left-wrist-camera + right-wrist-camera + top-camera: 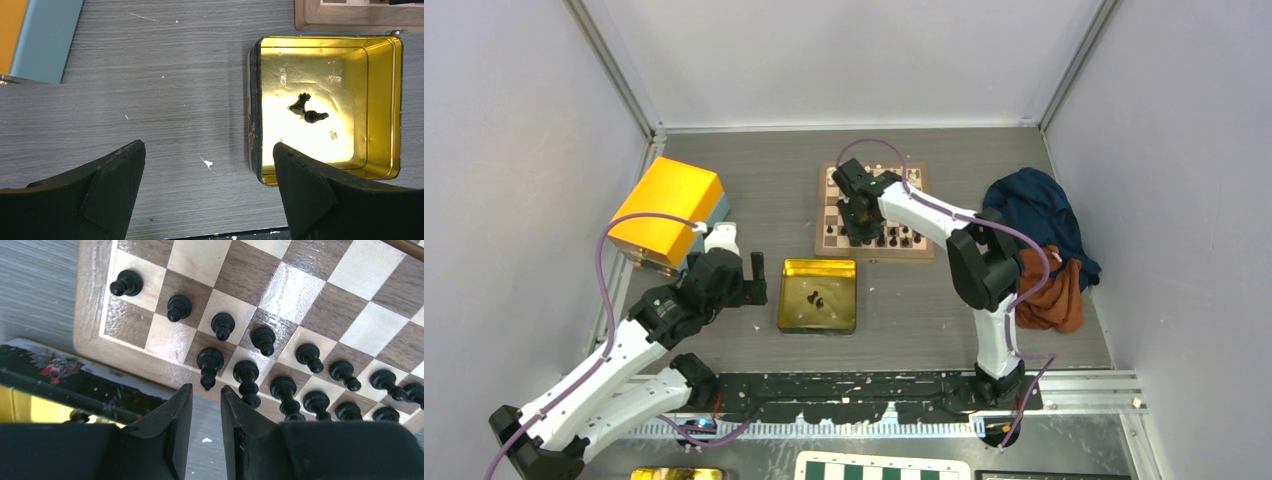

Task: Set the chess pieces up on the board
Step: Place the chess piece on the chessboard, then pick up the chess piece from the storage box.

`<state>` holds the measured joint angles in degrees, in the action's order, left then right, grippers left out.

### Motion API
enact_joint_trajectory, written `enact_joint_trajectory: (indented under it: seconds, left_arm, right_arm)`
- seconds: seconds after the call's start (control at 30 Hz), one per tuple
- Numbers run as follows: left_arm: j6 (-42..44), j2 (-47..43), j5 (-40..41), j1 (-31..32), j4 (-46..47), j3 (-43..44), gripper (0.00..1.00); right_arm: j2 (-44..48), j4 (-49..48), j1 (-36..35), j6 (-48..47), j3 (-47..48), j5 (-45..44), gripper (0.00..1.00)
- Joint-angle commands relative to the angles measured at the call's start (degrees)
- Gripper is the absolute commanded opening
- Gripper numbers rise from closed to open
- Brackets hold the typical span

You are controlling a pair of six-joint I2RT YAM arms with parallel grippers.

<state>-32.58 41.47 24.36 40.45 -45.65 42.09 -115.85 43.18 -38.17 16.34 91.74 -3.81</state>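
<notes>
The wooden board [873,254] lies at the back centre, and several black chess pieces [886,238] stand in two rows along its near edge. My right gripper [861,218] hovers over the board's near left corner. In the right wrist view the right gripper [206,388] shows a narrow gap between its fingers with nothing in it. A black piece [210,364] stands on the board [91,315] just beyond the fingertips. Two black pieces [306,111] lie in the gold tin [382,107]. My left gripper [207,150] is wide open over bare table, left of the tin [818,268].
An orange box with a teal side [669,210] stands at the left, close to the left arm. A blue cloth [1034,212] and an orange cloth [1052,292] are heaped at the right. A green-and-white checkered board [882,467] lies at the near edge.
</notes>
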Motion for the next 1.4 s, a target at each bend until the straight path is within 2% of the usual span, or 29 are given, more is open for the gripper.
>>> enact_joint_trajectory:
  seconds: [0.0, 0.17, 0.3, 0.6, 0.93, 1.37]
  left_arm:
    - [-0.15, 0.01, 0.16, 0.07, 2.92, 0.81, 1.0]
    - [-0.58, -0.14, 0.01, 0.07, 2.83, 0.54, 1.0]
    - [-0.99, -0.39, -0.1, 0.07, 2.8, 0.11, 1.0]
    - [-1.51, -0.58, 0.15, 0.07, 2.47, 0.23, 1.0]
    - [-2.82, -2.12, 0.69, 0.07, 0.84, 0.76, 1.0]
    - [-3.53, -3.81, 1.0, 0.07, -0.4, 0.46, 1.0]
  right_arm:
    - [6.69, 0.95, -1.01, -0.71, 0.73, 0.06, 0.34]
    - [10.91, 2.09, -2.95, -0.56, -0.73, -0.64, 0.34]
    - [15.13, 2.0, -5.79, -1.27, -2.51, -0.08, 0.42]
    - [18.93, 0.57, -12.52, -4.14, -6.07, 5.9, 0.49]
    - [18.48, -3.4, -17.7, -8.56, -11.34, 12.84, 0.5]
    - [14.42, -6.96, -19.02, -15.5, -13.65, 13.37, 0.49]
